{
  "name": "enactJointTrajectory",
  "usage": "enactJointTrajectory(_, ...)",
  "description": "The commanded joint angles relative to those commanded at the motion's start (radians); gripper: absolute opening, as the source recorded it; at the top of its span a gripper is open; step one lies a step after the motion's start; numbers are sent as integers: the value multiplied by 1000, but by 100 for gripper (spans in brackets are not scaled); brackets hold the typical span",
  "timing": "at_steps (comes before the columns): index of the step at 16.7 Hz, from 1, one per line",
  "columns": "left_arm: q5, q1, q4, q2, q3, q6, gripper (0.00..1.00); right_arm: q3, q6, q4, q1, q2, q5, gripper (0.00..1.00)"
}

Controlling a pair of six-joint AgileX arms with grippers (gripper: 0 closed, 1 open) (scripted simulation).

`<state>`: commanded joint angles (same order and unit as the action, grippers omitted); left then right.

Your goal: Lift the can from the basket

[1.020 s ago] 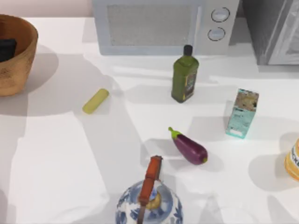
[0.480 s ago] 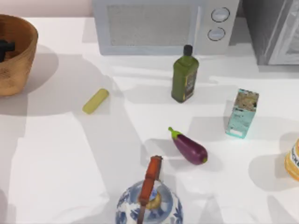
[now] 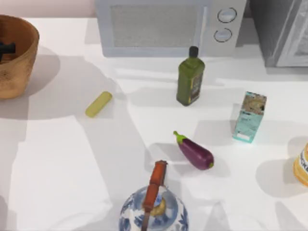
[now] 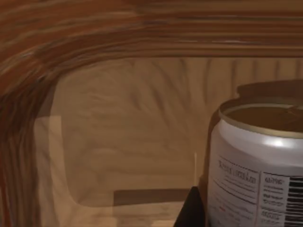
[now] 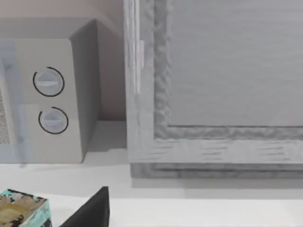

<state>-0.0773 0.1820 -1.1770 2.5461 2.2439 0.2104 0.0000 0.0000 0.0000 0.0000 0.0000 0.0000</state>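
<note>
No legible text is being resolved anywhere. Small print and a barcode are being seen on the can (image 4: 258, 175) label, unreadable. Dark lettering on the orange jar (image 3: 301, 166) is cut off, unreadable.

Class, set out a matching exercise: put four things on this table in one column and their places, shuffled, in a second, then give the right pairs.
Things:
1. can
2. oil bottle
3. eggplant
4. yellow-green cylinder

Places:
A. between the basket and the oil bottle
B. inside the basket
C. just in front of the microwave
D. near the table's middle, by the teapot

Pairs: 1-B, 2-C, 3-D, 4-A
</note>
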Motion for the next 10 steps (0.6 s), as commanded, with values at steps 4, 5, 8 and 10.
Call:
enactJointTrajectory(4,0,0,0,0,0,0,0,0,0,0,0,0,0,100)
enactJointTrajectory(5,0,0,0,0,0,0,0,0,0,0,0,0,0,100)
enactJointTrajectory(8,6,3,-2,-68,-38,-10,0,0,0,0,0,0,0,100)
enactJointTrajectory(10,7,2,27,-119,-77,-15,0,0,0,0,0,0,0,100)
